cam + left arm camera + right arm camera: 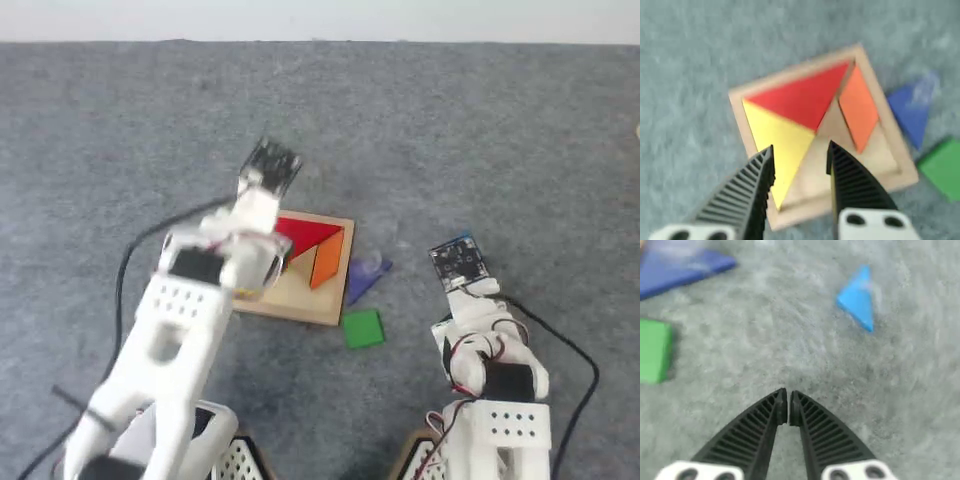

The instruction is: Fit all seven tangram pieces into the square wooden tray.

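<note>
Risk: left end effector (800, 150), open and empty, hangs right over the tray (805, 71). If it drops low, its fingers (752, 185) could clip the seated yellow triangle (777, 135) or red triangle (800, 100) and skew them. Orange piece (860, 110) also in tray. Blue piece (912, 112) just beside tray, green square (942, 167) near its corner, both on the table (690, 50). Right end effector (787, 396) closed, empty; light-blue triangle (857, 297) ahead of it, apart.

In your square wooden tray (295, 298), the large red triangle (305, 233) lies along the far edge. The large yellow triangle (777, 140) touches it on the left, and the orange parallelogram (327, 262) lies along the right edge. Just right of the tray sits the dark blue flat piece (365, 277), with the green square (362, 328) in front of it. A small light-blue triangle (858, 299) lies apart from both.
</note>
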`<control>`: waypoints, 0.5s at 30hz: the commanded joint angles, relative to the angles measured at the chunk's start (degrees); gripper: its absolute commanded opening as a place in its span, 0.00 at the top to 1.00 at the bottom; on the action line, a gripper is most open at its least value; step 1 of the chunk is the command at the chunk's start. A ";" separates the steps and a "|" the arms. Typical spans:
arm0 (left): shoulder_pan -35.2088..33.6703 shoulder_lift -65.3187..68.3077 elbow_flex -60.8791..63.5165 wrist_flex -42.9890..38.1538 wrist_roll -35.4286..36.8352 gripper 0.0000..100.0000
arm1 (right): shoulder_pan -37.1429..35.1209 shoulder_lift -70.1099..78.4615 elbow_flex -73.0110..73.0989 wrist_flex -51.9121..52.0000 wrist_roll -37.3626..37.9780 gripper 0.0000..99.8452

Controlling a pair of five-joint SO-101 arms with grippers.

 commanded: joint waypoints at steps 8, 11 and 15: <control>-6.77 -6.51 9.45 -4.57 8.09 0.83 | -15.25 24.22 -27.08 9.19 15.47 0.76; -9.93 -6.51 10.07 -6.59 9.32 0.83 | -19.38 39.08 -38.24 12.35 16.70 0.76; -10.55 -6.42 11.12 -8.88 9.05 0.83 | -28.18 51.74 -43.96 16.92 29.98 0.76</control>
